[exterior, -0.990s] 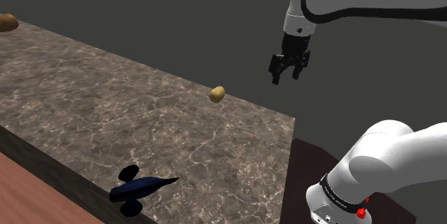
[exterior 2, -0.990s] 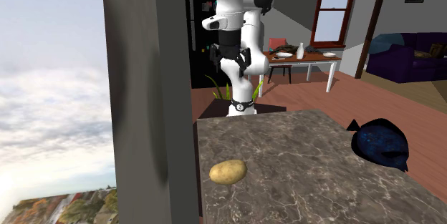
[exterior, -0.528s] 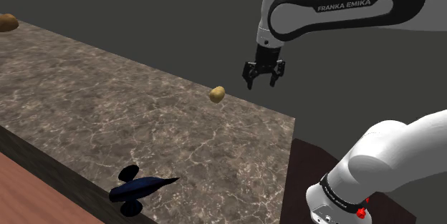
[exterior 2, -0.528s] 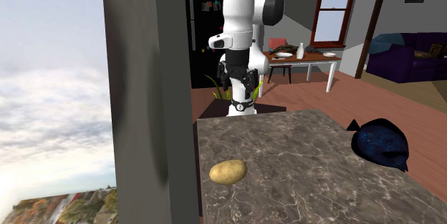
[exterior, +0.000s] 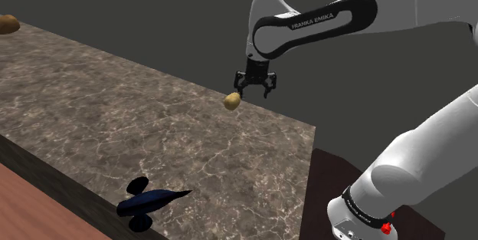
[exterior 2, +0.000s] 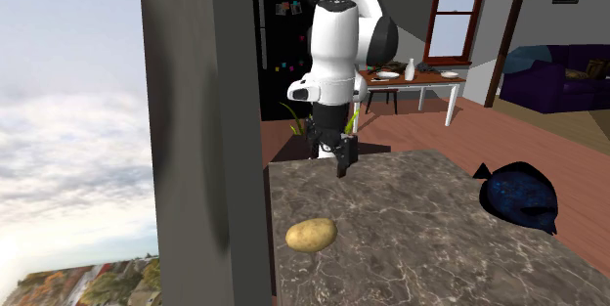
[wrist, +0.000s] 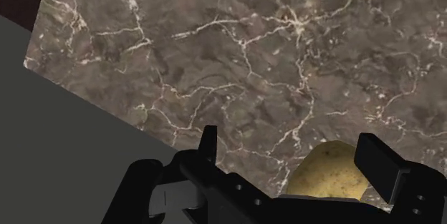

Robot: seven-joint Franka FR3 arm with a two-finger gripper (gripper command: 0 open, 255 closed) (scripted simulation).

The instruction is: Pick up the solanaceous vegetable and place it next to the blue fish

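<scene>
The white arm reaches out over the counter (exterior: 107, 116), a slab of brown marble-like stone veined in white. Its black pincer (exterior: 255, 89) hangs just off the counter's far edge, pointing downward. The potato (exterior: 232, 100), a small tan lump, lies on the counter right at that far edge, against the dark grey wall. In the shoulder view the pincer sits at about two o'clock of the potato, just beside it and a little higher.

From the wrist view the pincer (wrist: 290, 147) is wide open with nothing in its grip. The potato (wrist: 326, 174) shows between the two fingers, close to one of them, with veined stone (wrist: 251, 58) beyond; I cannot tell whether that finger touches it.

The blue fish (exterior: 151, 199) lies at the counter's near edge, at about seven o'clock of the potato and well apart from it. Another brownish lump (exterior: 8, 24) sits at the far corner, around ten o'clock.

In the second exterior view the pincer (exterior 2: 340, 162) stands at twelve o'clock of the potato (exterior 2: 311, 235), and the fish (exterior 2: 518, 195) lies at about two o'clock on the counter (exterior 2: 411, 245).
</scene>
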